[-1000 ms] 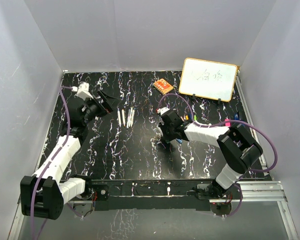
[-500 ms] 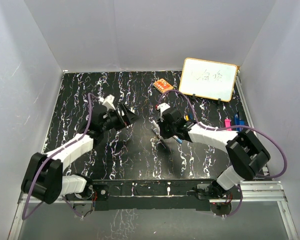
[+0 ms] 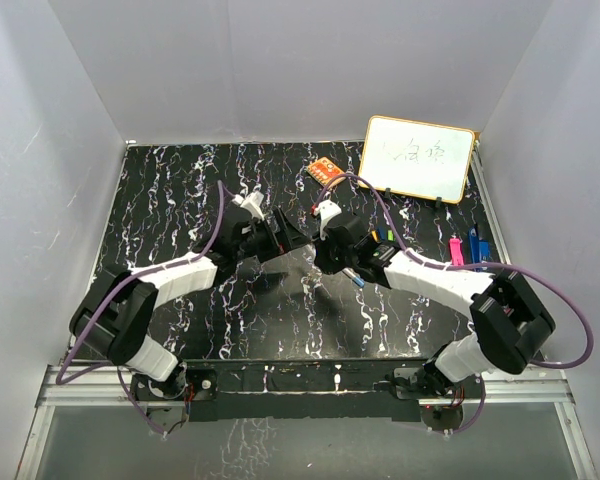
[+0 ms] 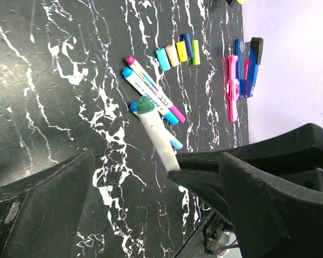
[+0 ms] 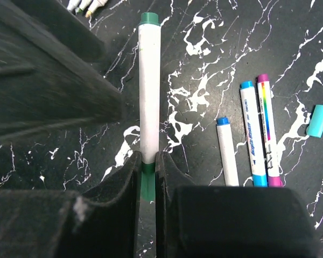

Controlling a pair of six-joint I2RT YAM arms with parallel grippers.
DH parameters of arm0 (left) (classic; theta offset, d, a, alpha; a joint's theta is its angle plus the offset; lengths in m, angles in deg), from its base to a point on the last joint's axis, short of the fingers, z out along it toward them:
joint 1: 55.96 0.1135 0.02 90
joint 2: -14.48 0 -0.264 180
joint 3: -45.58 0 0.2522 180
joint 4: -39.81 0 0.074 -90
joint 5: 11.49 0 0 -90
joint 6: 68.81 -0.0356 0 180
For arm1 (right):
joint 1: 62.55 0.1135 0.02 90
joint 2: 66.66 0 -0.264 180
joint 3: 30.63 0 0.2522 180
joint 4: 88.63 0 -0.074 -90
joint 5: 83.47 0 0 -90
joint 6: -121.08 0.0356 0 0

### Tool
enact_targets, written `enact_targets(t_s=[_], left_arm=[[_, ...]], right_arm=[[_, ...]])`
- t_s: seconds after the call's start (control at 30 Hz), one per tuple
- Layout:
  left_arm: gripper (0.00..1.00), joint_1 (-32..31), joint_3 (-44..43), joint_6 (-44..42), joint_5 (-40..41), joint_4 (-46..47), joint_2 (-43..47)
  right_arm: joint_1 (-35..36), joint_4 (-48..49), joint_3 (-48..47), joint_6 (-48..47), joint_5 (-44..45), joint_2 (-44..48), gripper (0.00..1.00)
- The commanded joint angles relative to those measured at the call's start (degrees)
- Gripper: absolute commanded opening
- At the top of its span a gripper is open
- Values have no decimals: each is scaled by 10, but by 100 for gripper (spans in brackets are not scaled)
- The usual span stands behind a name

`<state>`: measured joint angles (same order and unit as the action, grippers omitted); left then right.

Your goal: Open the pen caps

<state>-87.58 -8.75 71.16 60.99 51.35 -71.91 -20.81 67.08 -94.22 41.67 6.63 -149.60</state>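
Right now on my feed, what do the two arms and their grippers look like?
The left arm and right arm match: white shells on the links, black joints and bases, with a purple cable looping beside each. The left gripper and right gripper are black, each with two broad, wedge-shaped fingers. I see no markings on them.

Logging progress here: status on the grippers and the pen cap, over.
Right gripper shut on white marker. Left gripper open, near its green plug end, not gripping. Cap on. Other markers lie aside, nothing blocking.
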Motion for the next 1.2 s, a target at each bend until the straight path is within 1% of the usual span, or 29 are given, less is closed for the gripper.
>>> enact_targets(t_s=[0.0, 0.17, 0.33, 0.63, 0.87, 1.03, 1.1, 1.13, 1.17], left_arm=[[97, -23, -33, 9, 13, 32, -19], [93, -37, -42, 19, 11, 49, -40], [83, -43, -42, 26, 8, 66, -45], [49, -44, -30, 41, 4, 99, -49], [27, -45, -27, 45, -3, 111, -53], [15, -45, -25, 46, -6, 115, -55], [3, -45, -25, 46, -7, 116, -55], [0, -44, -24, 47, -6, 116, -55], [0, -45, -25, 47, -6, 115, -55]], right_arm=[[7, 35, -24, -4, -3, 29, 0], [8, 44, -22, -5, -6, 42, 0], [9, 51, -20, -5, -6, 53, 0], [10, 56, -20, -3, -9, 52, 0], [10, 62, -19, -2, -8, 54, 0], [9, 67, -20, 0, -11, 58, 0], [9, 69, -20, 1, -11, 60, 0], [9, 69, -20, 1, -11, 61, 0], [9, 69, -21, 1, -11, 61, 0]])
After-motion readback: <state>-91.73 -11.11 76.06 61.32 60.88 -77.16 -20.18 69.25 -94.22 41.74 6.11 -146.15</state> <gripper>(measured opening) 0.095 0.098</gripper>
